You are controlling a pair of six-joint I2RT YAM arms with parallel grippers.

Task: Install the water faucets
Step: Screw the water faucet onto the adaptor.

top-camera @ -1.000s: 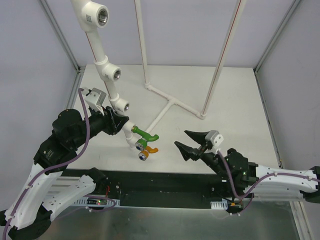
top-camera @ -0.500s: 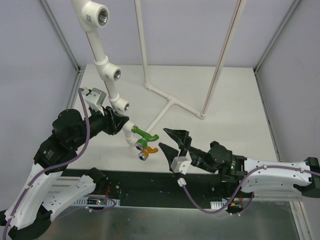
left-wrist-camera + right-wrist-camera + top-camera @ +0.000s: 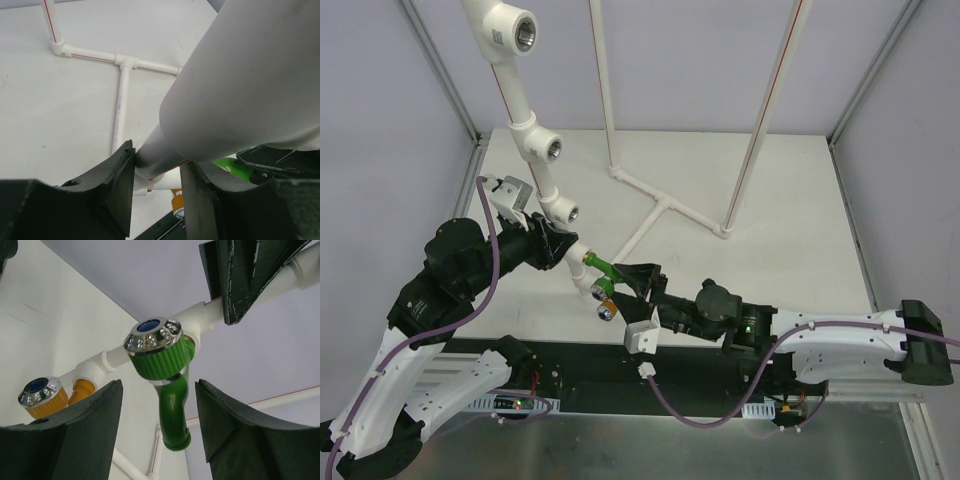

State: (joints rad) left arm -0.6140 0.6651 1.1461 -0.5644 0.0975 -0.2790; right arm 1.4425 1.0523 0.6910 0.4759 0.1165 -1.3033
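Both water faucets sit screwed into the low end of the white pipe (image 3: 572, 252). The green one (image 3: 603, 266) is above the orange one (image 3: 607, 293). My left gripper (image 3: 558, 248) is shut on that pipe (image 3: 159, 149), one finger on each side. In the right wrist view the green faucet (image 3: 161, 360) shows its silver cap, and its green spout hangs between the fingers of my right gripper (image 3: 159, 390). The jaws stand open with a gap on both sides. The orange faucet (image 3: 46, 397) is to the left. From above, my right gripper (image 3: 626, 283) straddles the green faucet.
Above my left gripper the slanted pipe carries white tee fittings with metal threaded holes (image 3: 552, 150) (image 3: 524, 30). A flat pipe T (image 3: 665, 205) lies on the table with two thin upright pipes (image 3: 606, 90) (image 3: 770, 100). A black rail (image 3: 580, 360) runs along the near edge.
My right arm has swung left, rolled its wrist over, and brought its open jaws around the green faucet. The left gripper has stayed shut on the pipe.
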